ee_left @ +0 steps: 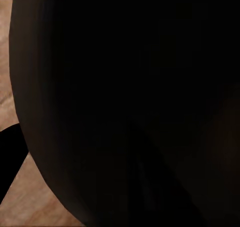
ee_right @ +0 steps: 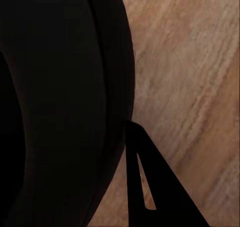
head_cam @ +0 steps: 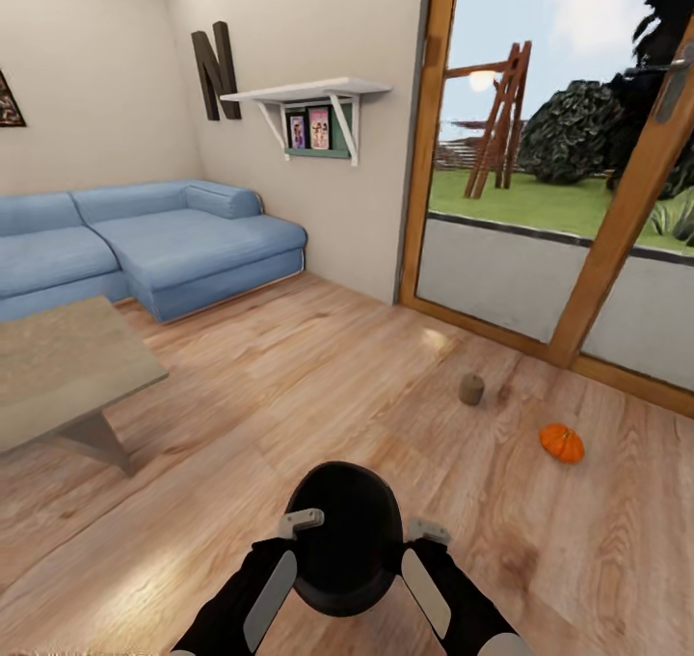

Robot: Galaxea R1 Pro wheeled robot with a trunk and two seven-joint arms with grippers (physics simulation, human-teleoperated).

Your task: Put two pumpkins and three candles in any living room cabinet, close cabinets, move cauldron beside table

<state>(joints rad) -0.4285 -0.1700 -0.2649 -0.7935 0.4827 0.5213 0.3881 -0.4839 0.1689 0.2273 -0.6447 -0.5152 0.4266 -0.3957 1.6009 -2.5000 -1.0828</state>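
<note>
Cauldron (head_cam: 342,540) sits black and round between both arms, low in front of the robot over the wooden floor (head_cam: 289,386). Left end effector (head_cam: 301,519) presses one side and right end effector (head_cam: 429,533) the other; whether either is clamped on it, I cannot tell. One pumpkin (head_cam: 561,442) lies on the floor near the glass door (head_cam: 540,203), a candle (head_cam: 470,388) standing near it. Off left stands the table (head_cam: 58,367), before a blue sofa (head_cam: 145,242).

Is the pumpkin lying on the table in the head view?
No, the pumpkin lies on the wooden floor near the glass door, far from the table.
</note>
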